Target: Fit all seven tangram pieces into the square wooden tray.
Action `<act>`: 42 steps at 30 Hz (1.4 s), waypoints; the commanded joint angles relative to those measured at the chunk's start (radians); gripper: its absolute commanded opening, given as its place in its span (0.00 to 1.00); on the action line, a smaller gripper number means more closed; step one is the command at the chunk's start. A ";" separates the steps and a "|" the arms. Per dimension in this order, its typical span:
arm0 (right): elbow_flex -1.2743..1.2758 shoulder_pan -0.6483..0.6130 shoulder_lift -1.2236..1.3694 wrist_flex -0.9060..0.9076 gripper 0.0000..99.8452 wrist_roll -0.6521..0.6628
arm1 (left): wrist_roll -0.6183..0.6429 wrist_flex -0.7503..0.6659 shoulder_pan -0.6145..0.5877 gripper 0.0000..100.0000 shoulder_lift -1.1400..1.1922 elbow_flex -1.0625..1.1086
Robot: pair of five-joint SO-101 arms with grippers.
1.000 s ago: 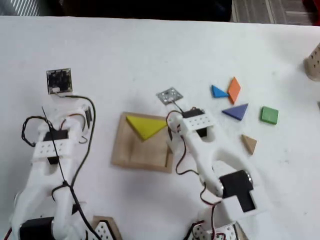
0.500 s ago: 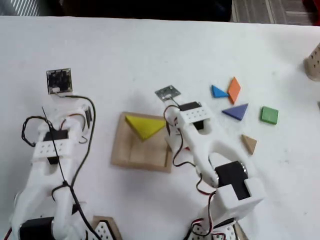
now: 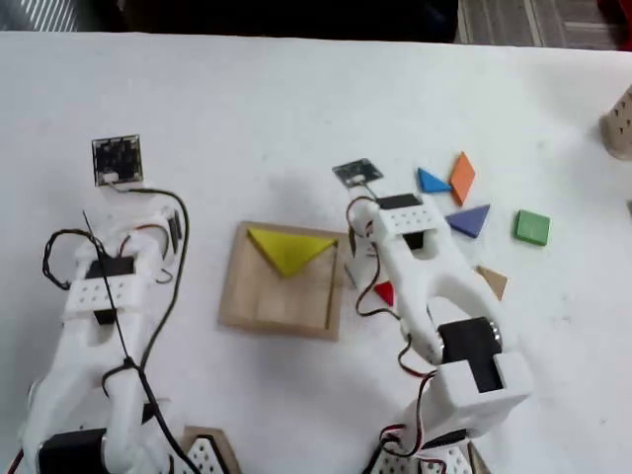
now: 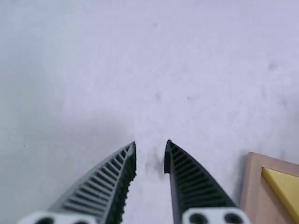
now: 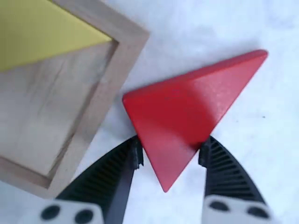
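The right jaws pinch the tapering corner of the red triangle [image 5: 182,116], which juts ahead of them just outside the tray [image 5: 105,93] wall, where its slanted edges may let it slip or twist onto the rim; the left jaws, slightly parted, hold nothing.

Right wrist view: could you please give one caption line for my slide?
Right gripper clasps a red triangle beside the wooden tray, which already holds a yellow triangle.

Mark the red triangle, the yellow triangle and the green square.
red triangle [image 5: 184,109]: right wrist view, middle of its top face.
yellow triangle [image 3: 289,249]: high view, centre of its top face.
green square [image 3: 531,227]: high view, centre of its top face.
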 commanded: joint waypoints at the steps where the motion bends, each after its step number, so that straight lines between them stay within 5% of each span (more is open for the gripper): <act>1: -0.018 0.094 -0.013 0.013 0.18 0.009 | 0.000 -0.003 0.013 0.12 -0.031 -0.031; 12: -0.084 0.265 -0.013 0.012 0.18 0.002 | 0.000 -0.003 0.013 0.12 -0.031 -0.031; 20: -0.247 0.143 -0.015 0.203 0.29 0.020 | 0.000 -0.003 0.013 0.12 -0.031 -0.031; 24: -0.296 0.065 -0.002 0.242 0.36 0.137 | 0.000 -0.003 0.013 0.12 -0.031 -0.029; 32: -0.308 0.064 0.122 0.142 0.36 0.147 | 0.000 -0.009 0.013 0.12 -0.031 -0.029; 42: -0.575 0.122 0.381 0.257 0.36 0.216 | 0.000 -0.009 0.015 0.12 -0.031 -0.029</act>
